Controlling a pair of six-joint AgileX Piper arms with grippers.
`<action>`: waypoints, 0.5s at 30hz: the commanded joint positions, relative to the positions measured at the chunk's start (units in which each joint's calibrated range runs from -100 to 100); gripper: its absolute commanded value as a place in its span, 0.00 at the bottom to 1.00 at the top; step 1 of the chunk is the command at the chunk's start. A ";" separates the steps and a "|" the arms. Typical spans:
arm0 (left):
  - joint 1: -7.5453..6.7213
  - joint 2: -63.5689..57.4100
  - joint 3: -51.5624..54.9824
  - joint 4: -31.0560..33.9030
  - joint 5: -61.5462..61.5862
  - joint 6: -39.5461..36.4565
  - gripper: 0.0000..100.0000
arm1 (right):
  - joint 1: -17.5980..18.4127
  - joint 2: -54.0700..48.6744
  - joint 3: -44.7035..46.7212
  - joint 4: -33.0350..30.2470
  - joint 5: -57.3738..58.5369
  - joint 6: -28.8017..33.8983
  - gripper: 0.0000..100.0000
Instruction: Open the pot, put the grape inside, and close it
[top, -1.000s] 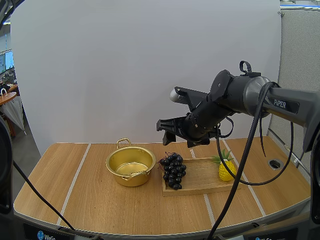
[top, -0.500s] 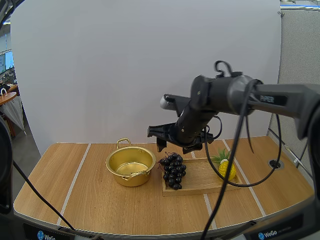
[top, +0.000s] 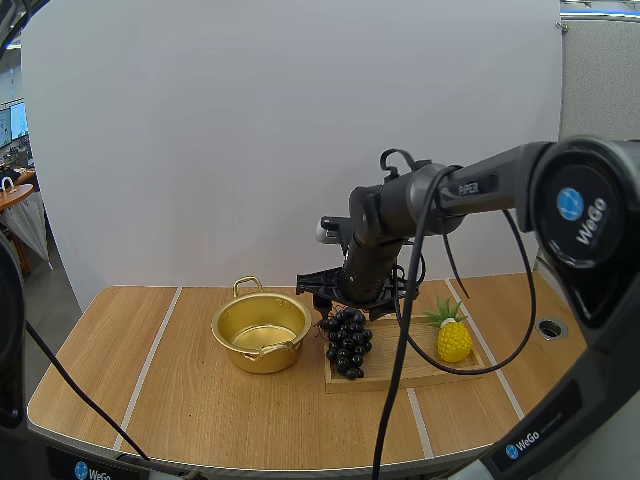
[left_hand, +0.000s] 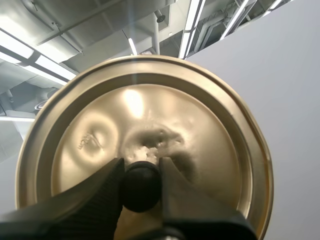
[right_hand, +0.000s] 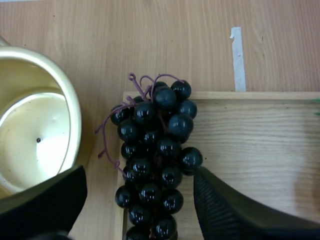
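Observation:
A golden pot stands open on the table, left of centre. A bunch of dark grapes lies over the left end of a wooden tray. My right gripper hovers just above the grapes. In the right wrist view it is open, one finger on each side of the grapes, with the pot beside them. In the left wrist view my left gripper is shut on the black knob of the golden lid, held up in the air.
A small yellow toy pineapple stands at the right end of the tray. A round hole sits in the table near its right edge. Bare wooden table lies left of and in front of the pot.
My right arm has swung left and down, from high over the tray to just above the grapes. The pot, grapes and pineapple have not moved.

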 joint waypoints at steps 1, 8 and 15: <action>-0.12 -0.46 -0.52 0.25 -2.82 -0.54 0.00 | 0.04 2.03 -0.38 -1.12 -3.78 0.63 1.00; -0.12 -0.46 -0.52 0.25 -2.82 -0.54 0.00 | 0.04 5.20 -0.38 -1.73 -7.81 0.75 1.00; -0.12 -0.46 -0.52 0.25 -2.82 -0.54 0.00 | 0.04 7.60 -0.38 -5.89 -8.66 4.29 1.00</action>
